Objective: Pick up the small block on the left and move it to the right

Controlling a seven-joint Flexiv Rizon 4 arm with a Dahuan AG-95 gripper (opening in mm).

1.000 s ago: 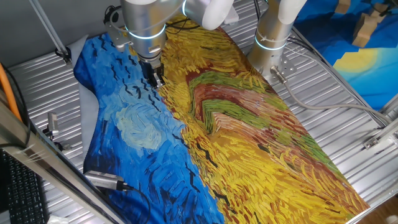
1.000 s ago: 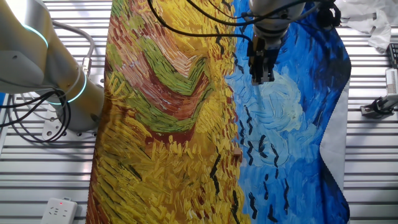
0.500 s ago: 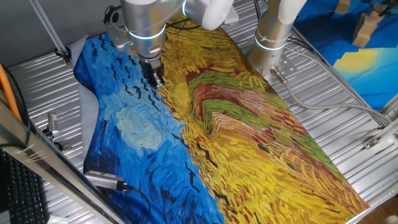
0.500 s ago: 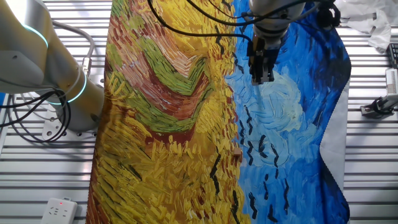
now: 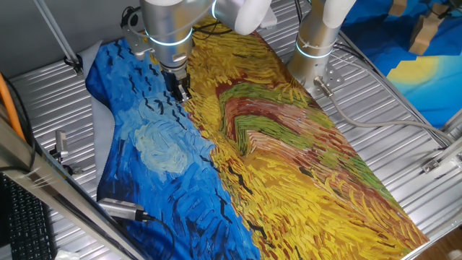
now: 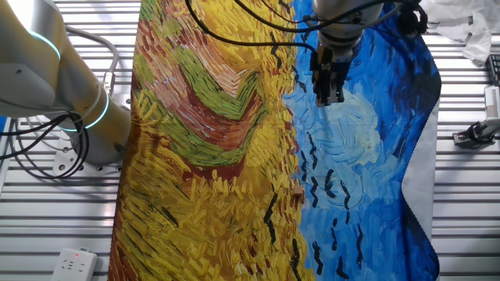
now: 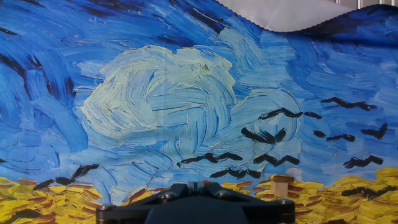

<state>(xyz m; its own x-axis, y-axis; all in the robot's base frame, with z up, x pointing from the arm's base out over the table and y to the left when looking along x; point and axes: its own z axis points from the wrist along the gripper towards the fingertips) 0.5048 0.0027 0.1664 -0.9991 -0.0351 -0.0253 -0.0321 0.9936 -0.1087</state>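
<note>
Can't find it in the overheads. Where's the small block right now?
In the hand view it is at the lower right: the small block sits on the painted cloth, where blue meets yellow, just below the black bird strokes.

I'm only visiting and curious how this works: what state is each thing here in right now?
tool: poised over the blue part of the cloth, holding nothing; shut.
small block: sitting on the cloth where blue meets yellow, not picked up.
painted cloth: spread over the table, one edge turned to show its pale underside.
</note>
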